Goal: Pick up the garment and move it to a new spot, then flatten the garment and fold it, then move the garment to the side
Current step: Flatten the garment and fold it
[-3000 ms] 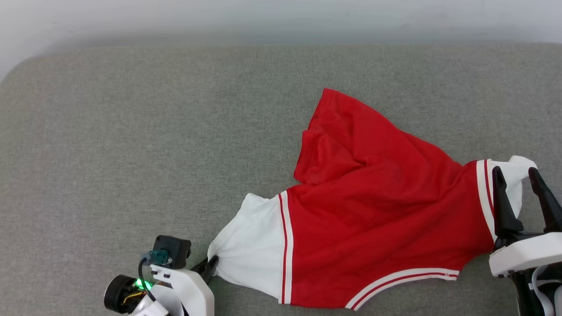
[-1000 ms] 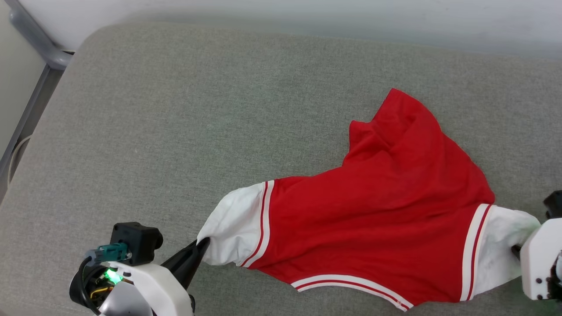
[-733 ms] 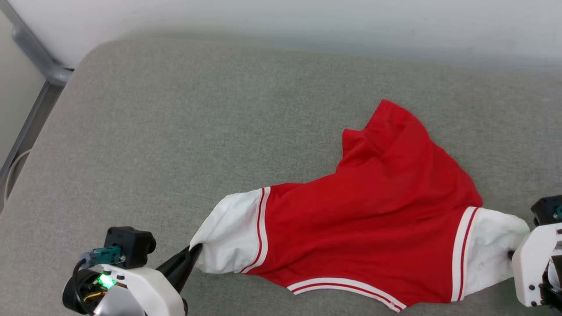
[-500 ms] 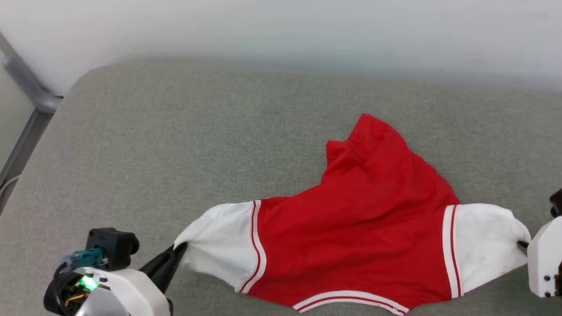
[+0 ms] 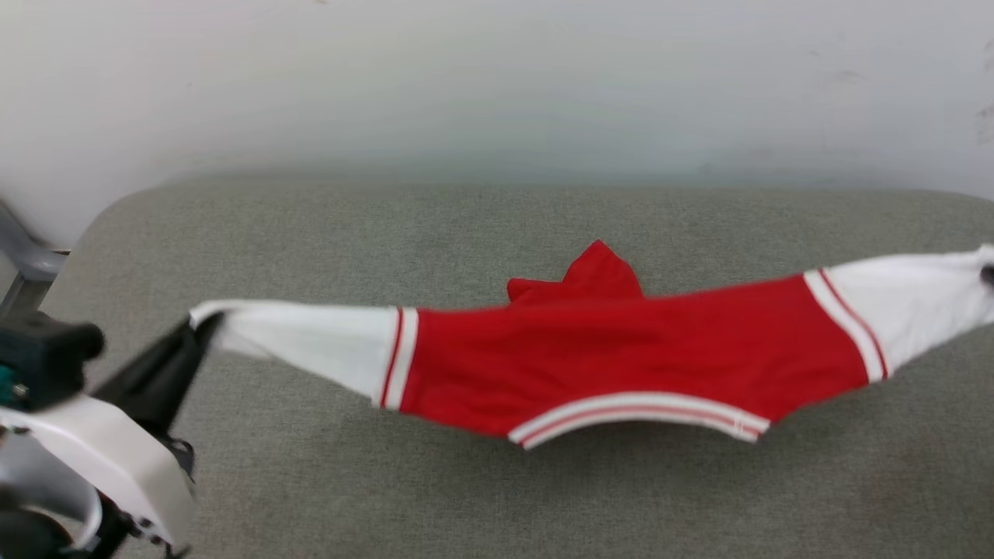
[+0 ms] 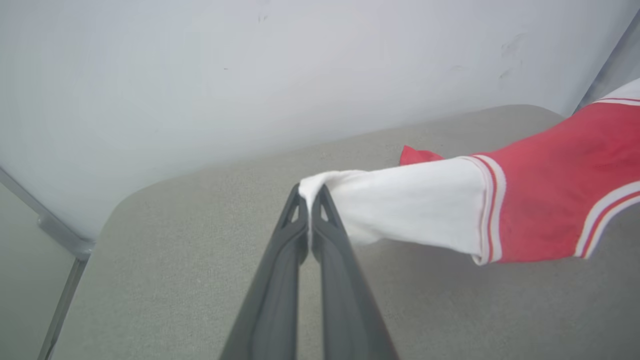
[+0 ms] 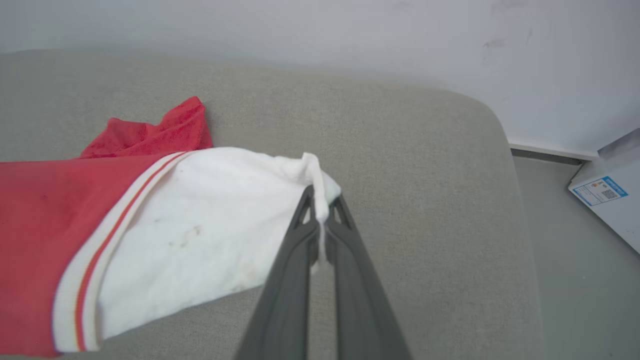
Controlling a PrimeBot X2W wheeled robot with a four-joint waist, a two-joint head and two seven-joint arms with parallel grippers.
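Note:
The garment (image 5: pixel 613 353), a red jersey with white sleeves and red-white striped trim, hangs stretched between both grippers above the grey cushion (image 5: pixel 466 225). Its red lower part (image 5: pixel 594 276) still droops onto the cushion behind. My left gripper (image 5: pixel 203 320) is shut on the tip of the left white sleeve (image 5: pixel 311 338); the left wrist view shows the gripper (image 6: pixel 310 192) pinching that sleeve (image 6: pixel 400 205). At the right edge of the head view, my right gripper (image 5: pixel 988 273) holds the other white sleeve (image 5: pixel 916 299). In the right wrist view the gripper (image 7: pixel 320 202) is shut on the sleeve's bunched edge (image 7: pixel 210 220).
A pale wall (image 5: pixel 497 85) rises behind the cushion. A grey metal frame (image 5: pixel 23 268) stands past the cushion's left end. Past its right end lies floor with a white box (image 7: pixel 607 192) bearing a blue label. Bare cushion surrounds the garment.
The right gripper has shut on the right sleeve. Both grippers have lifted and spread, pulling the garment off the cushion into a taut band. The head camera has tilted up.

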